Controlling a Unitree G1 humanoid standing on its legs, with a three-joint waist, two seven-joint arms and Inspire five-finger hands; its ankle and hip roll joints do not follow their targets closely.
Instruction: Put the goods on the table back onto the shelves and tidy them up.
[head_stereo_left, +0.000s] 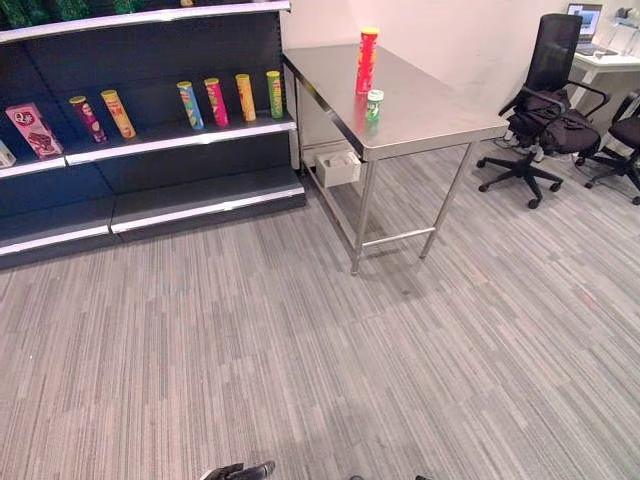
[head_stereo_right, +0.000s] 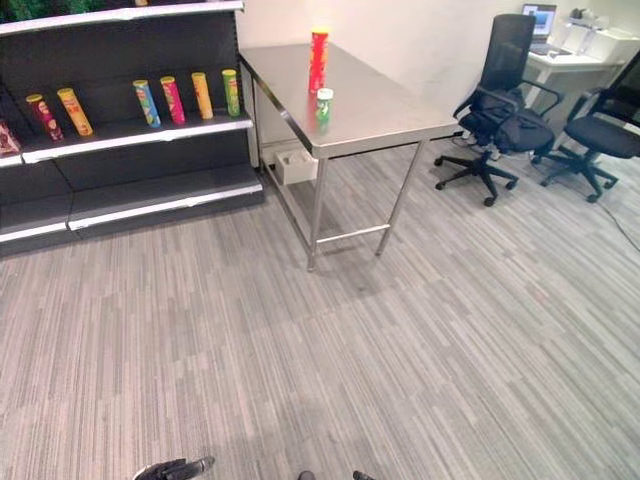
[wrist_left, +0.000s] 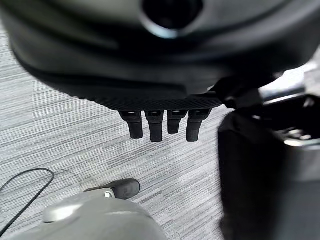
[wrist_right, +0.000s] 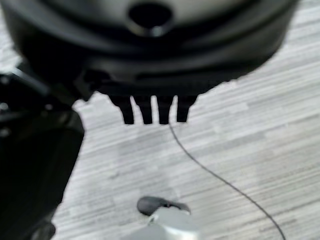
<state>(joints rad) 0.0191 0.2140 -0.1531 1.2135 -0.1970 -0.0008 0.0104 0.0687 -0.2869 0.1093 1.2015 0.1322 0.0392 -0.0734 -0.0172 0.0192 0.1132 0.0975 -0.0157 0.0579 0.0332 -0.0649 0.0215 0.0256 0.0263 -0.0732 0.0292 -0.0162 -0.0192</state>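
Currently, both hands hang low over the carpet (head_stereo_left: 300, 350) and hold nothing. The left hand (wrist_left: 160, 80) has its fingers (wrist_left: 156, 125) straight and relaxed. The right hand (wrist_right: 150, 75) is in the same condition, with its fingers extended and empty.

Beyond an open stretch of floor stands the steel table (head_stereo_left: 440, 115), well apart from both hands, ahead and slightly to the right. Two goods stand on it: a short green can (head_stereo_left: 374, 105), the nearer one, and a tall red can (head_stereo_left: 367, 60) just behind it. Both are upright, long axis vertical, near the table edge that faces the shelves (head_stereo_left: 180, 135).

Judgement: neither hand can reach the goods yet, so the robot must first approach on foot. The table's offset makes the right hand marginally the nearer. A side-on grasp around the can body suits the vertical axis.

The shelves stand just left of the table, and a row of cans (head_stereo_left: 232, 100) occupies the middle board.
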